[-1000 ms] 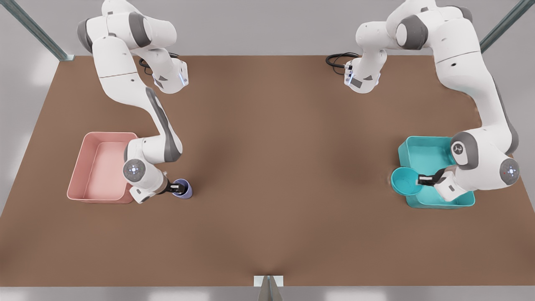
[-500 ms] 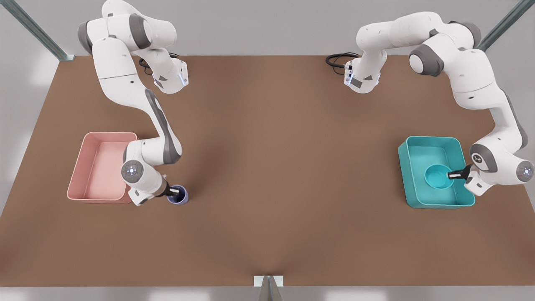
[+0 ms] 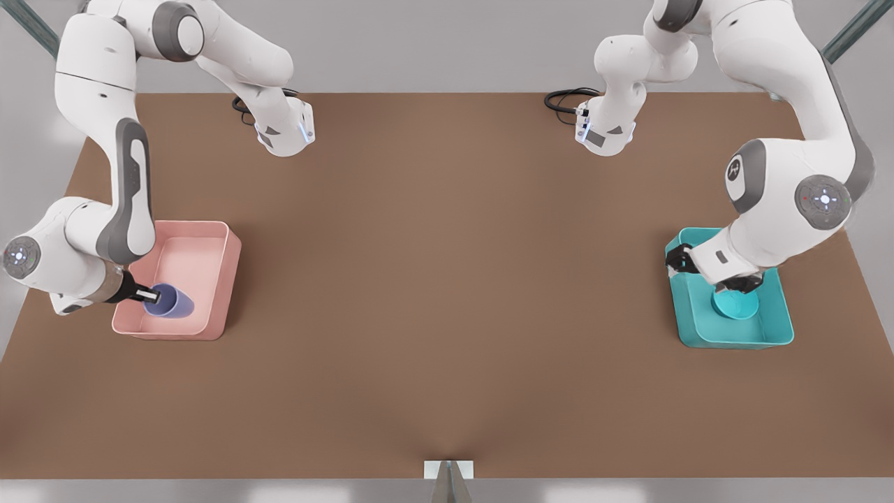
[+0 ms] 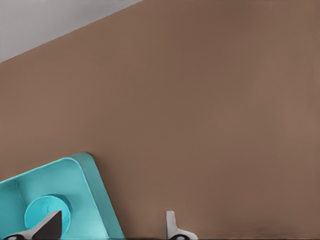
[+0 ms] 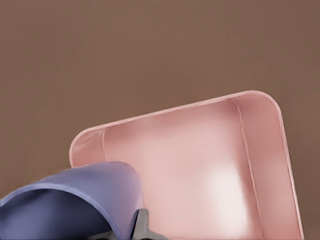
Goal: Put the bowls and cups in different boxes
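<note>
Right gripper (image 3: 149,296) is clamped on the lavender cup's (image 3: 170,301) rim, held tilted over the pink box (image 3: 222,279). Left gripper (image 4: 107,231) is spread wide and empty above the teal box (image 3: 781,321), where the teal bowl (image 3: 733,306) is seated.

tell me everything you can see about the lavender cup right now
The lavender cup is a small, smooth, handleless cup, plastic by its look, plain lavender-blue and tapering toward its base. It is tilted, not upright, over the near corner of the pink bin on the front view's left. The right hand is shut on its rim. Whether it touches the bin floor cannot be told.
</note>
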Robot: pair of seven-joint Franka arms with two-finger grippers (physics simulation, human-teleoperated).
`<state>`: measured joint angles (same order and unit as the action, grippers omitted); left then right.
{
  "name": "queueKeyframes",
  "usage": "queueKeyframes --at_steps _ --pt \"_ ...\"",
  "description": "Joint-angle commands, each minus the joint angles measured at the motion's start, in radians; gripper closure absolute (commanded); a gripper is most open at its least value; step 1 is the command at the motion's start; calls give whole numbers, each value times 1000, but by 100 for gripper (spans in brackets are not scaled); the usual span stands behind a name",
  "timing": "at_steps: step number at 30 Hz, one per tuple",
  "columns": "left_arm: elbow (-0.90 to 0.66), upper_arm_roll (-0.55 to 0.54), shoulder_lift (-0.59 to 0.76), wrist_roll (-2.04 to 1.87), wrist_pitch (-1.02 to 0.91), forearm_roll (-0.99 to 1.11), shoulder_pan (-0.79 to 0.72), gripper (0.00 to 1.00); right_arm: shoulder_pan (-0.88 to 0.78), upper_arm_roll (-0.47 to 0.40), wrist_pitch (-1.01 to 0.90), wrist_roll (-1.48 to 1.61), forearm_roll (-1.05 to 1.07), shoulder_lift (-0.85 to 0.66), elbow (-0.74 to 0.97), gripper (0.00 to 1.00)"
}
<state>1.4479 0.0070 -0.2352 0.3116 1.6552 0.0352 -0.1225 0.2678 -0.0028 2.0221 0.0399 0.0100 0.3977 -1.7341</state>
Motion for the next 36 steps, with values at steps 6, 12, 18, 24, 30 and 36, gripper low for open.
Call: queueKeyframes --at_steps 6,12,18,24,30,36 --pt "-46 -18 2 -391 -255 63 -14 0 10 -3 98 348 -13 89 1 79" --pt "-49 -18 27 -385 -261 61 -16 0 7 -3 145 339 -15 141 1 79" --pt "-46 -18 23 -385 -259 58 -17 0 7 -2 142 350 -15 148 1 0" --pt "-46 -18 23 -385 -259 60 -17 0 1 7 83 350 -15 99 1 0" --pt "-47 -39 31 -385 -265 66 -11 0 -39 12 -170 333 -5 -92 28 0" --pt "-46 -38 28 -385 -265 66 -9 0 -127 18 -531 72 -15 -261 192 0"
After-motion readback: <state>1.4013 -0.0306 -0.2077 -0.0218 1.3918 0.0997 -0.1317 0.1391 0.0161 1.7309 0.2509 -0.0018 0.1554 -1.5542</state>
